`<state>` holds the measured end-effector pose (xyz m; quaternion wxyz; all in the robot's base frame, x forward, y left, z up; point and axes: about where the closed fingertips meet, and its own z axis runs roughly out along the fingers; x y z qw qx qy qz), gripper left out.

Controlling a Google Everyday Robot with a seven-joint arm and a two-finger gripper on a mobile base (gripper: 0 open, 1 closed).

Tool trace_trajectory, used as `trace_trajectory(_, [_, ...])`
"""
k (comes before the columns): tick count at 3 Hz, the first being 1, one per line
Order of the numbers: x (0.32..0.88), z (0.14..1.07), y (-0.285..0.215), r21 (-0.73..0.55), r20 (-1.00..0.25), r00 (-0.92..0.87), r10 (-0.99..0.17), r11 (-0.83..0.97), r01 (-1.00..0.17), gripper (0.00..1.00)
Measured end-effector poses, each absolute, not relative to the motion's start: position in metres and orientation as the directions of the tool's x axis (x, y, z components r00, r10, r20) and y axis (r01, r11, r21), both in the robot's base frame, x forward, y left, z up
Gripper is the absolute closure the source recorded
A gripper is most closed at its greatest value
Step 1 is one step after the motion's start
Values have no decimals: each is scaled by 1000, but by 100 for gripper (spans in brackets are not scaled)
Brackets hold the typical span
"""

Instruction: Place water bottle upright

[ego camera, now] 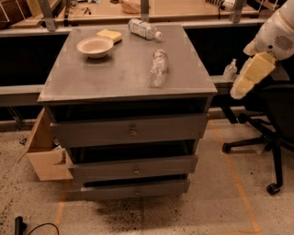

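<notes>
We are looking into what seems a lab or workshop — a grey metal drawer cabinet [92,133] is standing on a speckled hard floor [183,215] crossed by orange tape lines [234,179], long wooden workbenches [183,11] are running behind it, and a rolling office chair [275,137] is sitting at the right. The robot's gripper [250,75] is hanging at the right edge, above that chair.
</notes>
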<state>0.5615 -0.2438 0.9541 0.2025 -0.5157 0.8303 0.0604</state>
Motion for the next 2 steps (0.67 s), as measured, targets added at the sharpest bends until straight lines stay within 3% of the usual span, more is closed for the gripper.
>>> trace_trajectory(2, [657,951,-244,-139,-386,-661,-644,749,-648,0])
